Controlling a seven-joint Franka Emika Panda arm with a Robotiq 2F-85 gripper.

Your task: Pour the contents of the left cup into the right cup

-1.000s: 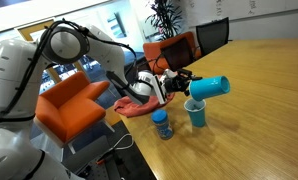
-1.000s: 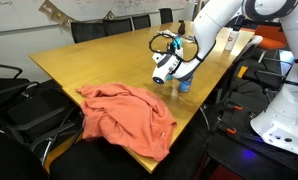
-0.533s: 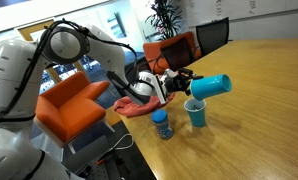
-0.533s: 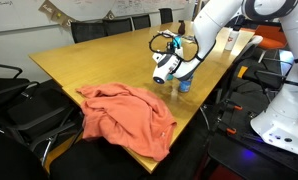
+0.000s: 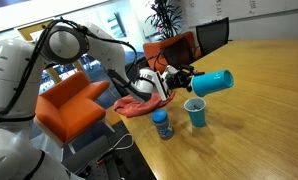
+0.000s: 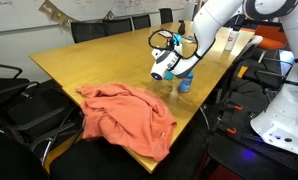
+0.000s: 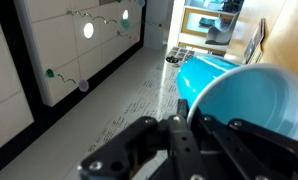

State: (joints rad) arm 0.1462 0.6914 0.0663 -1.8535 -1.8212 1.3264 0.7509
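My gripper [image 5: 181, 77] is shut on the rim of the left cup [image 5: 213, 82], a teal-blue cup held on its side in the air. It hangs just above the right cup [image 5: 196, 112], which stands upright on the wooden table [image 5: 259, 110]. In an exterior view the held cup [image 6: 163, 68] shows a lighter teal-blue end, and the right cup [image 6: 185, 83] is in plain sight below it. In the wrist view the held cup's open mouth [image 7: 244, 100] faces the camera, with its rim between my fingers [image 7: 184, 118].
A short blue bottle-like container [image 5: 162, 124] stands next to the right cup by the table edge. An orange-pink cloth [image 6: 129, 115] lies on the table and also shows behind my arm [image 5: 139, 104]. Orange chairs [image 5: 69, 105] and black chairs [image 6: 14, 105] surround the table.
My gripper has lifted the held cup slightly. The right cup and the blue container have not moved.
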